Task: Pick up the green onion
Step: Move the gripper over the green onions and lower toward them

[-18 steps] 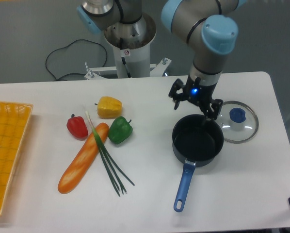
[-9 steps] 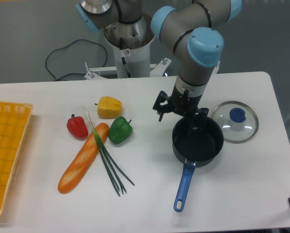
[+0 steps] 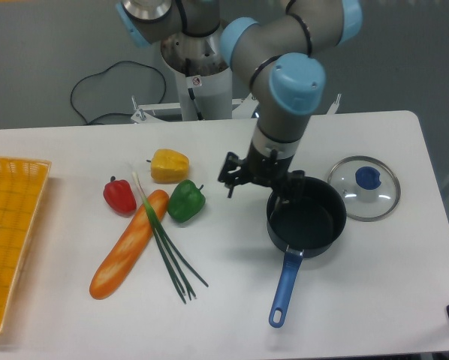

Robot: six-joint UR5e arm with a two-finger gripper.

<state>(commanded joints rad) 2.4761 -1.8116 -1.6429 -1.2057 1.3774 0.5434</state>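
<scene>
- Leftward is where the arm has travelled over the last second: its black two-finger gripper (image 3: 258, 180), which hung over the pan's far side, now hangs over the pan's left rim, on the side toward the vegetables
- Its fingers (image 3: 229, 175) stand spread apart with nothing between them, though the dark parts blur against the pan and I judge this only from the two tips showing either side of the wrist
- The black saucepan with a blue handle (image 3: 305, 219) has not moved; its handle points toward the near edge of the white table (image 3: 375, 300)
- Right of the saucepan, just beside it, lies the round glass lid with a blue knob (image 3: 363, 187), flat on the table
- The green onion (image 3: 167, 248), a slim bunch of dark green stalks with a pale end, lies well left of the saucepan, flat on the table, its pale tip toward the far side and its dark ends fanned toward the near side; it is where it was a second ago
- A long orange-brown baguette (image 3: 129, 244) lies against the onion's left side, the stalks crossing its upper end
- Farther from the saucepan than the onion's pale end sits a red bell pepper (image 3: 119, 195), and just right of that end a yellow bell pepper (image 3: 169, 165); a green bell pepper (image 3: 185, 200) sits between onion and saucepan
- At the far left edge is a yellow mesh basket (image 3: 10, 217)
</scene>
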